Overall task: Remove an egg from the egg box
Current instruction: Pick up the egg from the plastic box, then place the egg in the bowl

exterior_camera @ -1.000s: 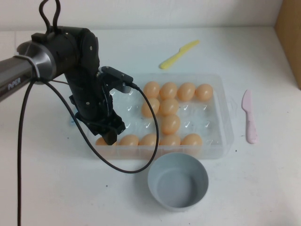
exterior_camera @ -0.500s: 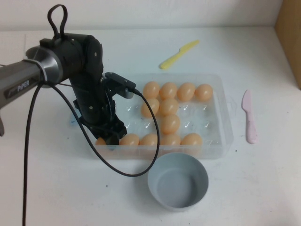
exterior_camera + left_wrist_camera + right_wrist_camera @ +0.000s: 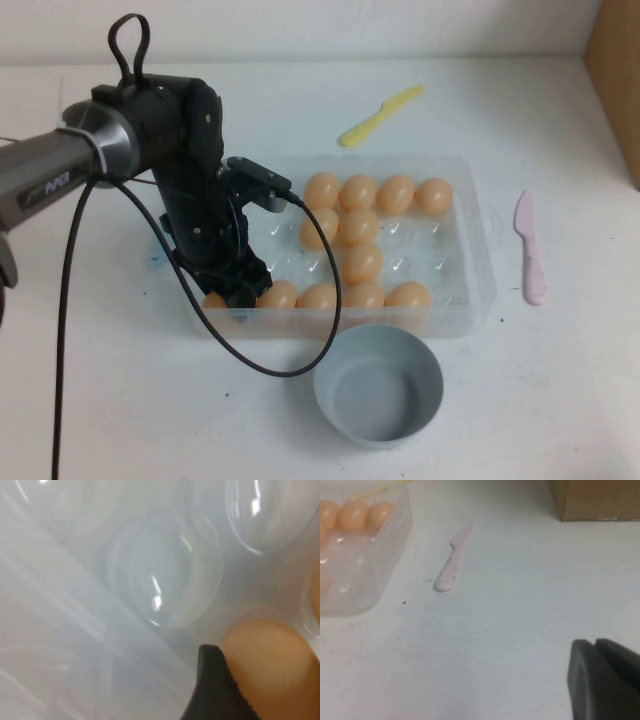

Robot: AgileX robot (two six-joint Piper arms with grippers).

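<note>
Clear egg box (image 3: 480, 275) — left gripper (image 3: 232, 292) down at egg (image 3: 214, 301), grip unclear; right gripper (image 3: 605, 680) pressed together.

Robot test bench in a lab-like room, set with kitchen props

A plain white worktop (image 3: 100, 400) against a bare white wall carries a clear egg box (image 3: 478, 262) of identical eggs, a grey-blue bowl (image 3: 379, 386), a yellow plastic knife (image 3: 380, 115) and a pink one (image 3: 529, 247). A brown cardboard box (image 3: 595, 499) stands at the worktop's edge. A black arm marked PIPER, trailing a loose cable (image 3: 270, 365), reaches over the worktop.
</note>
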